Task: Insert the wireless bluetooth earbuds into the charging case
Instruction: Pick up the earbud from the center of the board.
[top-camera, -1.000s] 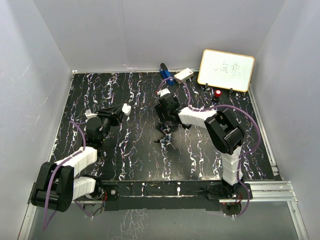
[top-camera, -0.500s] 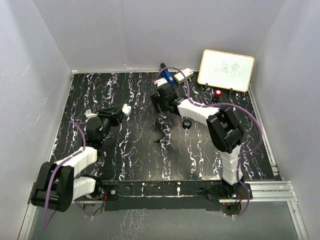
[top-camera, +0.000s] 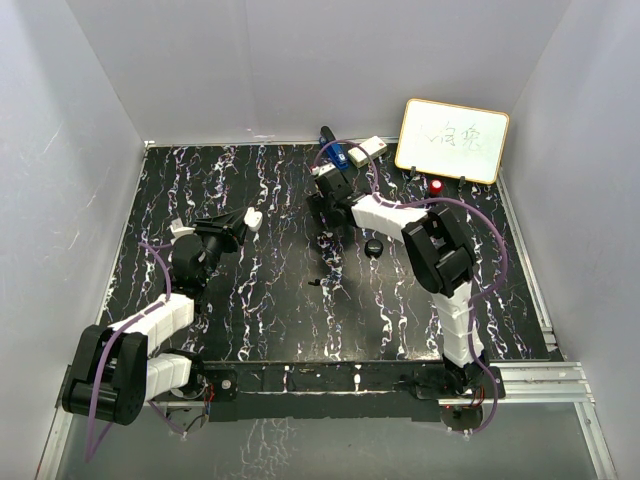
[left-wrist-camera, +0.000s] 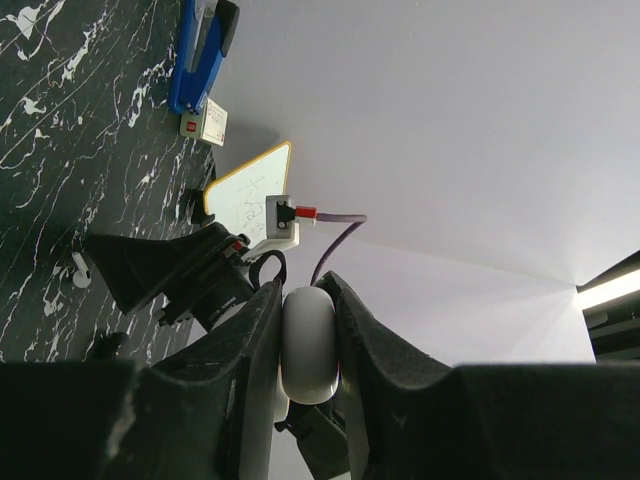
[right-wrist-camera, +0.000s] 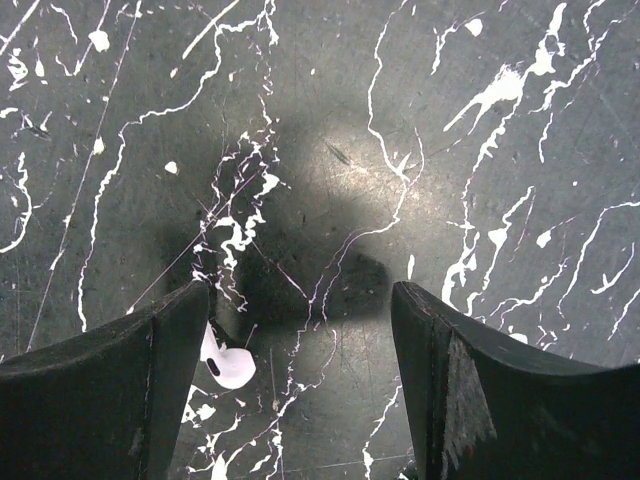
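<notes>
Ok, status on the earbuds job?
Left pincer shut on small round white plastic charging case, held aloft. Right pincer open over tiny white earbud, beside one fingertip. Black round knob sits clear.

Smooth glossy plastic charging case (left-wrist-camera: 308, 345); scratched, faintly shiny table (right-wrist-camera: 330, 150).

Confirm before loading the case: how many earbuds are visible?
1: a white earbud lying on the table, beside one finger of the right gripper. A second may be hidden.
</notes>
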